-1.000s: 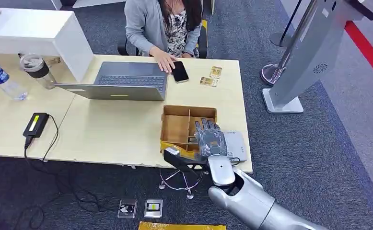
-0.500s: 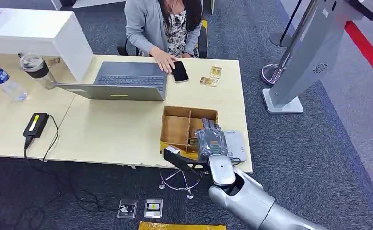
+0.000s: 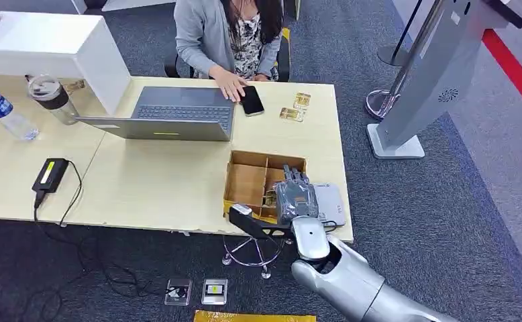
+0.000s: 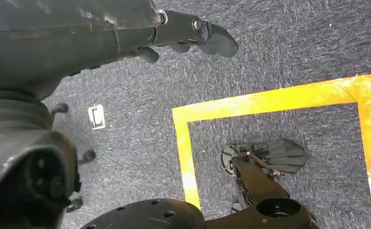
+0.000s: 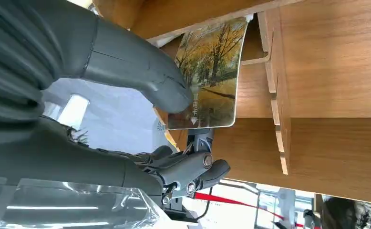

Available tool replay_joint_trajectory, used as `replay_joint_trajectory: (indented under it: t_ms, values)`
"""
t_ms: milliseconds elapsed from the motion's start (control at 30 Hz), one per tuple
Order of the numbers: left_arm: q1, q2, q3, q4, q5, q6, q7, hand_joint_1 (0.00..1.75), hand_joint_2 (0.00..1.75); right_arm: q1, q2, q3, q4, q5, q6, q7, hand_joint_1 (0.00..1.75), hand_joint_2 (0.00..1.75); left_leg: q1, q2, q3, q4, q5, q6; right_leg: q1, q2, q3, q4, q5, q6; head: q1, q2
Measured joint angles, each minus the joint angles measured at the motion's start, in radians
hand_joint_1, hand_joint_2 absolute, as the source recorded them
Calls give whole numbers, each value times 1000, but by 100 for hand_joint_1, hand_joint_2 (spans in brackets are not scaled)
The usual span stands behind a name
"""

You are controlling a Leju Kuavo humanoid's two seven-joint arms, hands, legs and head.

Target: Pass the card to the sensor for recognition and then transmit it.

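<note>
Right hand (image 3: 295,199) held still over box (image 3: 248,182) | palm down | thumb pinching card (image 5: 212,71) | left hand (image 4: 188,33) open, empty

The right hand's (image 3: 294,198) thumb (image 5: 140,71) covers a corner of the card (image 5: 212,71); its small print is unreadable.

box divider (image 3: 266,182) just left of right hand (image 3: 294,196), sensor (image 3: 329,202) right

Card (image 5: 212,76): autumn-tree print, yellow-orange leaves. Box (image 3: 248,180): brown cardboard, centre of head view. Table (image 3: 151,181): pale wood. Laptop (image 3: 178,111): grey. Carpet (image 3: 446,221): dark blue-grey; red stripe (image 3: 513,67) upper right. Hand (image 3: 296,198): grey.
</note>
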Motion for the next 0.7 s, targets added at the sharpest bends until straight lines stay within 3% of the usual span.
replay_joint_trajectory:
  t_ms: [700]
  values:
    - [0, 0, 2, 0, 0, 6, 0, 0, 0, -31, 4, 0, -10, 32, -20, 2, 175, 175, 0, 0, 0, 0, 0, 0, 0, 0, 0, 0, 0, 0, 0, 0]
